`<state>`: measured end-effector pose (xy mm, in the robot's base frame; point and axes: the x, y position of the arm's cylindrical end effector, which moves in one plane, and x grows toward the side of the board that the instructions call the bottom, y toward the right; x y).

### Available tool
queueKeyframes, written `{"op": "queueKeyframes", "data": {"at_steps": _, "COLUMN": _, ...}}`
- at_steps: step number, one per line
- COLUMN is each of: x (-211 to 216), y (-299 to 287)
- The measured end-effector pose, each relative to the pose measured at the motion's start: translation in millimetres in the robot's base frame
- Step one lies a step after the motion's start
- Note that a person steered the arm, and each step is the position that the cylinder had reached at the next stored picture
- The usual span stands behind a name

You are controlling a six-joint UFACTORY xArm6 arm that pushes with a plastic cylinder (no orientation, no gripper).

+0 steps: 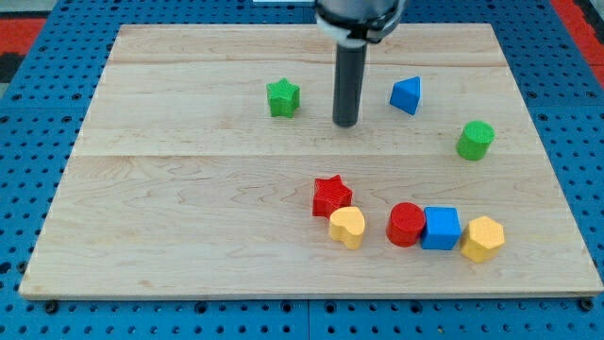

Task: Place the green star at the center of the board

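Item: green star-shaped block (282,97), sitting on the wooden board (189,217) up and left of centre, untouched. I am holding my tip (345,123) just to its right, apart; no gripper is fitted, only the rod. I am judging it wrongly placed for pushing the star rightward and down.
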<state>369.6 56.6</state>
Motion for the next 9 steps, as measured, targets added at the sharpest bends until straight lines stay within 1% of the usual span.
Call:
{"op": "queueKeyframes", "data": {"at_steps": 1, "x": -62, "y": -33}}
{"op": "queueKeyframes", "data": {"at_steps": 2, "x": -96, "y": -119}}
{"op": "queueKeyframes", "data": {"at_steps": 3, "x": -79, "y": -136}}
{"op": "queueKeyframes", "data": {"at_steps": 4, "x": -38, "y": -91}}
{"op": "queueKeyframes", "data": {"at_steps": 5, "x": -15, "y": -42}}
{"op": "queueKeyframes", "data": {"at_steps": 6, "x": -13, "y": -99}}
{"op": "queueKeyframes", "data": {"at_steps": 7, "x": 32, "y": -114}}
{"op": "queueKeyframes", "data": {"at_steps": 8, "x": 60, "y": -25}}
{"op": "queueKeyframes", "data": {"at_steps": 9, "x": 69, "y": 78}}
